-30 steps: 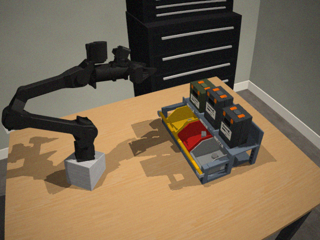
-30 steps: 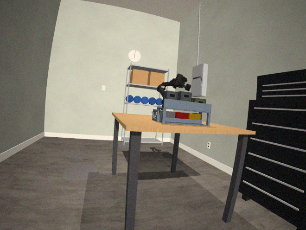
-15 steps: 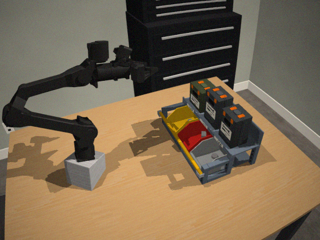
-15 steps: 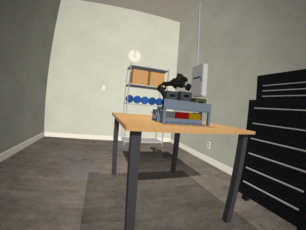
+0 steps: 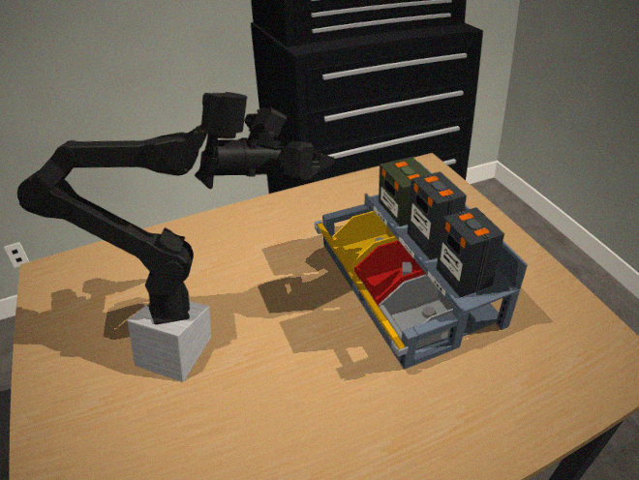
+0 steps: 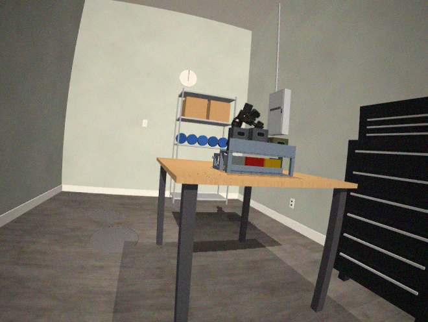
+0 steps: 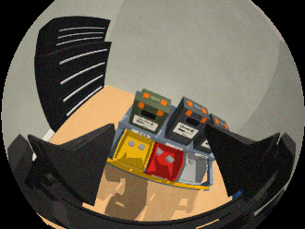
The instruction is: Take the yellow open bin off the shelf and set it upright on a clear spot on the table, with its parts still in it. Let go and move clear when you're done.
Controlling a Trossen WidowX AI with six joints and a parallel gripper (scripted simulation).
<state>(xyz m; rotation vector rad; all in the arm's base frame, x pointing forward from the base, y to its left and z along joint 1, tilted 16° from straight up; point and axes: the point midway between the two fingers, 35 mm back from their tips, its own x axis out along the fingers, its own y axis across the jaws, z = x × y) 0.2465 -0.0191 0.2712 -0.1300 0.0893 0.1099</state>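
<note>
Jaws [image 5: 326,164] fully open and holding nothing, hanging above the bench [image 5: 289,403], yellow bin [image 5: 357,233] in the shelf [image 5: 508,268] at their 4 o'clock.

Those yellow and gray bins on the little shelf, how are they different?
The yellow bin sits at the far end of the shelf, nearest the black cabinet; the gray bin sits at the near end. The red bin lies between them. The gray bin shows a round part inside; the yellow bin's parts look small and gray-blue. Both sit in the lower row, open-topped, untouched by the open gripper.
</note>
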